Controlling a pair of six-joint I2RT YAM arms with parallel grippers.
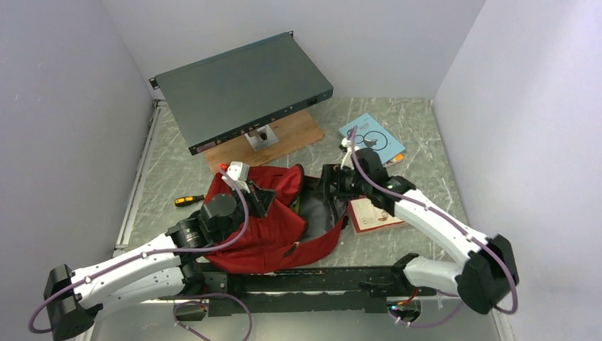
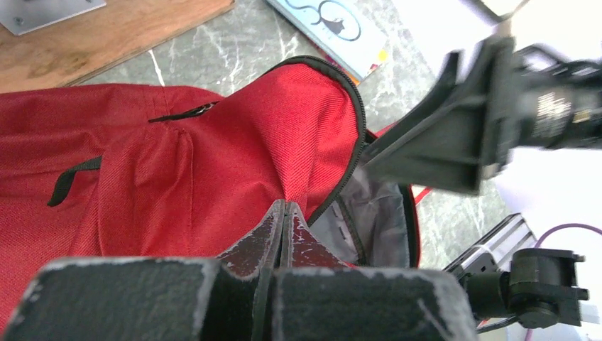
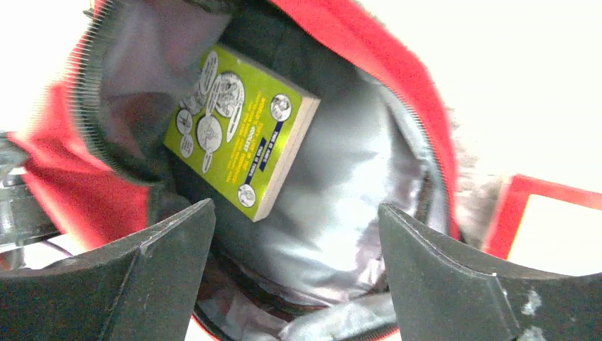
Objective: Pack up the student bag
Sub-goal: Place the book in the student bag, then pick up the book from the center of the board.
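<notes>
The left gripper point(image 2: 284, 211) is pressed together on the zipped rim of the bag point(image 1: 277, 227). It pinches a fold of red cloth, so the flap stands up in a peak at the fingertips. The right gripper point(image 3: 297, 209) is spread wide with nothing between its jaws. It hangs at the bag's open mouth, on the bag's right side, facing in. Inside the bag a yellow-green book point(image 3: 241, 138) lies tilted on the grey lining point(image 3: 341, 185), apart from both right fingers.

The bag lies slumped on the table point(image 1: 170, 177), mouth to the right, just beyond the black rail point(image 1: 305, 280) that runs between the arm bases. The table top is grey-green with pale veins, like marble.

Just beside the bag's right edge lies a red-bordered book point(image 1: 369, 215), flat and partly under the right arm. Further right and beyond the bag lies a pale blue booklet point(image 1: 373, 135). Left of the bag, and touching it, lies a screwdriver point(image 1: 188, 201) with a yellow and black handle.

Beyond the bag is a wooden board point(image 1: 294, 131). A small metal stand point(image 1: 261, 136) sits on it, and a dark grey rack unit point(image 1: 241, 89) is tilted above it.

Plain pale lilac-grey walls point(image 1: 64, 106) close the table in on the left, the far side and the right. A metal strip point(image 1: 138, 177) runs along the table's left edge, well left of the bag.
</notes>
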